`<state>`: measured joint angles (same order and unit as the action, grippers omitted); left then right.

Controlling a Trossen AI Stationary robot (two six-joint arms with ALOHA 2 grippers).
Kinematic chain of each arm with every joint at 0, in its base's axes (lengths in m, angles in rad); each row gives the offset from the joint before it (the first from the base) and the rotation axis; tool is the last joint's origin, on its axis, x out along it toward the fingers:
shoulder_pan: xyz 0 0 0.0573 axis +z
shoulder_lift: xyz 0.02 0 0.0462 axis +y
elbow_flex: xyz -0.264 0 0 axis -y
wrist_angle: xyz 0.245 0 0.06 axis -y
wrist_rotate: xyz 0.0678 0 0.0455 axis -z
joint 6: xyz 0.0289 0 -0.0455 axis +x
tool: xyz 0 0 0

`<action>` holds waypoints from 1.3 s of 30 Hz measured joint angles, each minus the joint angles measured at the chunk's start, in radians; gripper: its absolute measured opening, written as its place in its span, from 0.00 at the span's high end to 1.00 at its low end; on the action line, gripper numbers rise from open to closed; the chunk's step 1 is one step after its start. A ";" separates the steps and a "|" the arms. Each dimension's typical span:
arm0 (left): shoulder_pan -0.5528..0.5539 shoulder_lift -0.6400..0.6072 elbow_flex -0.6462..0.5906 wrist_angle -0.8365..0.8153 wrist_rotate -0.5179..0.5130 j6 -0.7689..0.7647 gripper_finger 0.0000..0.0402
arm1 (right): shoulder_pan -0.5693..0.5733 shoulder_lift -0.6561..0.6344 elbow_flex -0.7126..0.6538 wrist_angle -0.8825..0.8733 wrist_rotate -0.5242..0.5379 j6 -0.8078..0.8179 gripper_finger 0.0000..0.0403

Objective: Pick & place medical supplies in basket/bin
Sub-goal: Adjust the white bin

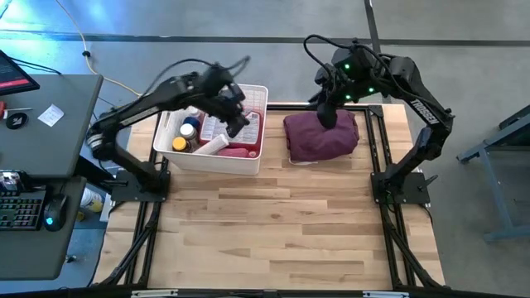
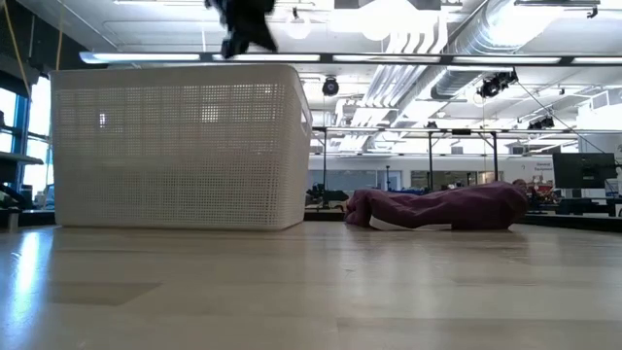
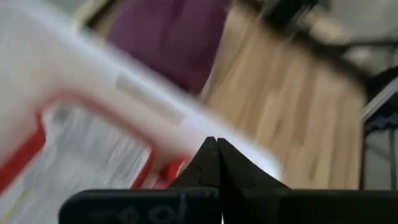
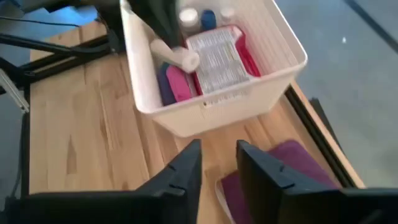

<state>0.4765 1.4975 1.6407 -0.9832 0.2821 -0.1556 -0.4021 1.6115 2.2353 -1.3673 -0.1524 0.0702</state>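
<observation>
Wooden slat table [image 1: 273, 223] | supplies sit inside white lattice plastic basket [image 1: 248, 163] | my left gripper [image 1: 238, 120] above it, jaws pressed together, empty | my right gripper [image 4: 217, 163] over maroon cloth bundle [image 1: 321, 136], jaws spread, likely searching.

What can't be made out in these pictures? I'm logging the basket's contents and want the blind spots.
- Low view: the white basket shows only its lattice wall, which hides everything inside.
- High view: the left hand covers part of the supplies.
- Left wrist view: blurred, so the print on the red-edged case is unreadable.
- High view: the maroon cloth bundle hides whatever lies under it.
</observation>
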 joint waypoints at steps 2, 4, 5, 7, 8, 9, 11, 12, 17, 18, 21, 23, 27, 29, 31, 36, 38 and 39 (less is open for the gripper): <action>-0.030 -0.068 -0.040 0.104 -0.002 -0.020 0.95 | -0.006 -0.004 0.000 -0.024 -0.005 0.010 0.80; -0.052 -0.132 -0.087 0.167 -0.001 -0.048 0.92 | -0.007 -0.012 0.000 -0.025 -0.013 0.027 0.85; -0.063 -0.162 -0.112 0.193 0.000 -0.067 0.89 | -0.007 -0.017 0.000 -0.024 -0.014 0.037 0.88; -0.088 -0.221 -0.157 0.244 0.006 -0.107 0.85 | -0.006 -0.024 0.000 -0.021 -0.015 0.056 0.92; -0.103 -0.250 -0.178 0.265 0.013 -0.117 0.84 | -0.006 -0.026 0.000 -0.020 -0.016 0.064 0.94; -0.117 -0.277 -0.201 0.283 0.021 -0.125 0.84 | -0.006 -0.027 0.000 -0.020 -0.016 0.074 0.96; -0.150 -0.316 -0.240 0.295 0.042 -0.137 0.86 | -0.005 -0.027 0.000 -0.020 -0.016 0.094 0.99; -0.169 -0.330 -0.259 0.295 0.063 -0.138 0.89 | -0.002 -0.027 0.000 -0.020 -0.016 0.106 0.99; -0.249 -0.344 -0.364 0.235 0.128 -0.096 0.95 | 0.018 -0.027 0.000 -0.020 -0.010 0.174 0.97; -0.252 -0.340 -0.388 0.211 0.123 -0.079 0.95 | 0.027 -0.026 0.000 -0.020 -0.007 0.190 0.97; -0.248 -0.315 -0.473 0.192 0.147 -0.039 0.90 | 0.060 -0.025 0.000 -0.020 0.021 0.248 0.97; -0.247 -0.302 -0.518 0.196 0.176 -0.026 0.88 | 0.094 -0.025 0.000 -0.021 0.055 0.293 0.98; -0.249 -0.302 -0.573 0.170 0.078 0.070 0.93 | 0.178 -0.025 0.000 -0.045 0.143 0.369 1.00; -0.248 -0.296 -0.594 0.149 0.014 0.117 0.95 | 0.224 -0.024 0.000 -0.056 0.198 0.410 1.00; -0.247 -0.292 -0.603 0.138 -0.035 0.155 0.95 | 0.270 -0.024 0.000 -0.061 0.256 0.452 0.99; -0.209 -0.290 -0.607 0.108 -0.115 0.232 0.89 | 0.365 -0.024 0.000 -0.063 0.402 0.507 1.00; -0.198 -0.285 -0.607 0.112 -0.176 0.235 0.88 | 0.384 -0.024 0.000 -0.063 0.436 0.509 1.00; -0.191 -0.285 -0.607 0.111 -0.192 0.234 0.89 | 0.389 -0.024 0.000 -0.064 0.446 0.509 0.99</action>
<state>0.2851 1.2125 1.0336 -0.8720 0.0904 0.0789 -0.0127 1.5871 2.2353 -1.4313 0.2940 0.5797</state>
